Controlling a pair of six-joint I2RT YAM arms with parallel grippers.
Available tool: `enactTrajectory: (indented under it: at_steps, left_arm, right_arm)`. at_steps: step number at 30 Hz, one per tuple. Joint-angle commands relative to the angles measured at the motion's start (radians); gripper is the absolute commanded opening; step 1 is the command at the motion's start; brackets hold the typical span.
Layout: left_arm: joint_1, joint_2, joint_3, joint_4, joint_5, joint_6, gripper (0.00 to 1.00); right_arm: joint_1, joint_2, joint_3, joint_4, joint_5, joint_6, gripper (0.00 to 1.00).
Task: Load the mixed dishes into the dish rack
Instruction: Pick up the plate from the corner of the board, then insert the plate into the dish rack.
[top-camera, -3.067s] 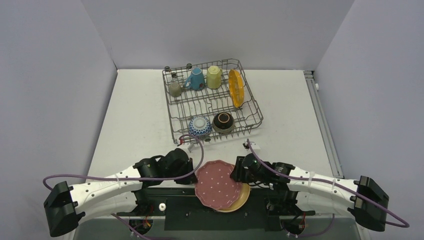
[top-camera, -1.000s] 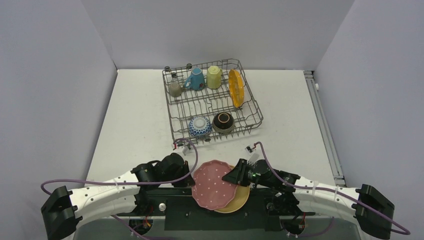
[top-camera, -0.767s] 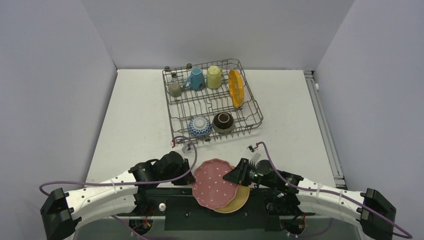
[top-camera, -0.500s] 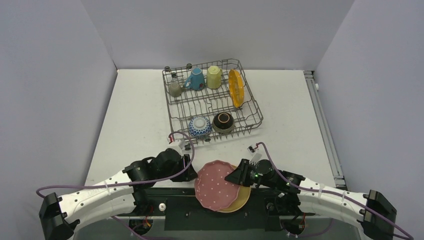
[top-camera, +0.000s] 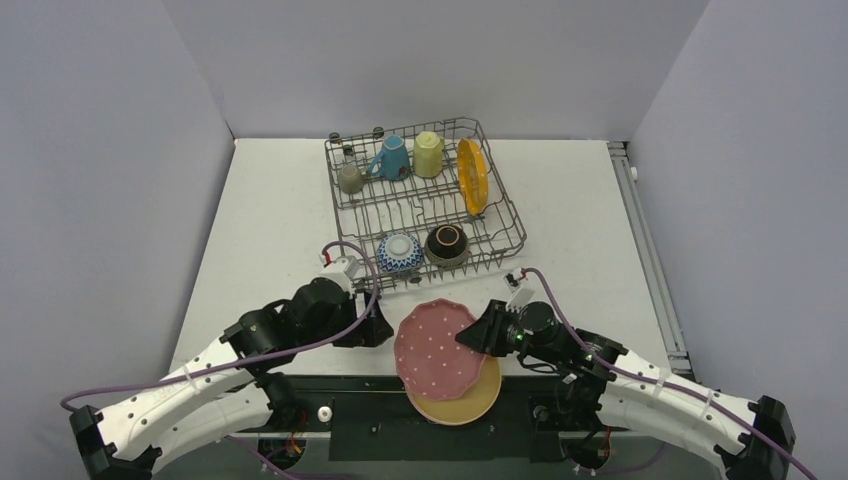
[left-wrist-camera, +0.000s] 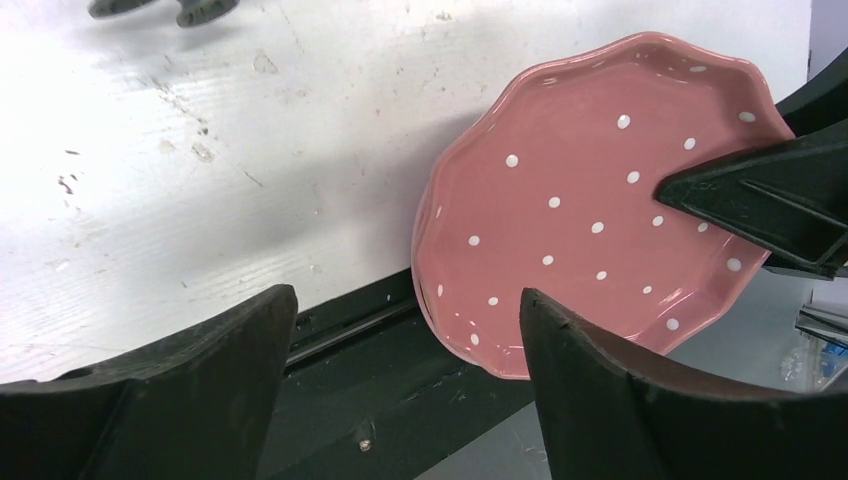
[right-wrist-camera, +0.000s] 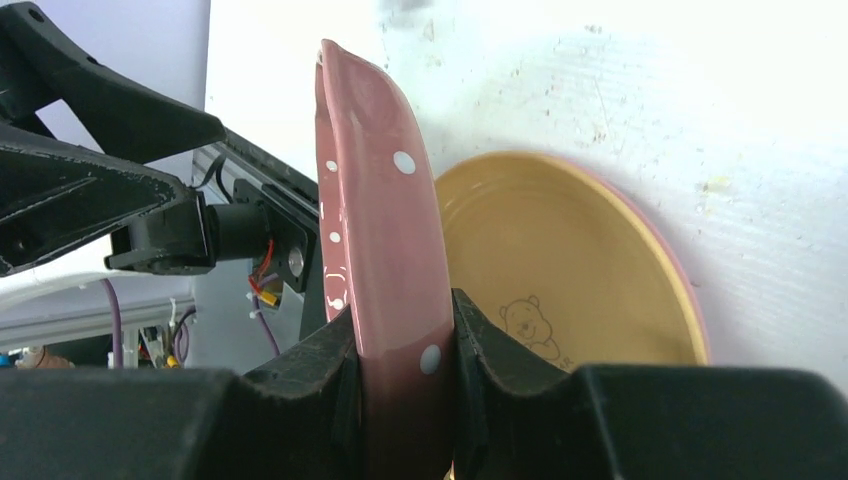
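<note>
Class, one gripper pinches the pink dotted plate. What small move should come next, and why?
Probably the right gripper should raise the dark pink plate clear of the yellow plate: it clamps the rim, while the left gripper stands open, apart from it.

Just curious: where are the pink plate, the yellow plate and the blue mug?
pink plate (top-camera: 437, 347): overhead view, dotted face.
yellow plate (right-wrist-camera: 575, 265): right wrist view, inner face.
blue mug (top-camera: 392, 158): overhead view, body.

Pink plate (left-wrist-camera: 580, 200) — glossy glaze, metal-wire rack (top-camera: 420, 205), scuffed matt table (left-wrist-camera: 200, 180)
</note>
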Motion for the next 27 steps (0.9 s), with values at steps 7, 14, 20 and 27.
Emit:
enactTrajectory:
  at_steps: [7,14,20,27]
  left_arm:
    - [0.047,0.016,0.173,-0.093,-0.003,0.170,0.92]
    - [0.072,0.016,0.240,-0.128,0.009,0.267,0.96]
    - [0.082,0.001,0.249,-0.123,0.027,0.309,0.96]
    - [0.086,-0.032,0.207,-0.066,0.068,0.345,0.96]
  right_arm:
    - [-0.126,-0.002,0.283,-0.041,-0.023,-0.113,0.00]
    - [-0.166,0.093,0.538,-0.200,0.020,-0.246,0.00]
    - [-0.178,0.212,0.772,-0.291,0.073,-0.340,0.00]
    - [-0.189,0.370,0.995,-0.369,0.150,-0.430,0.00]
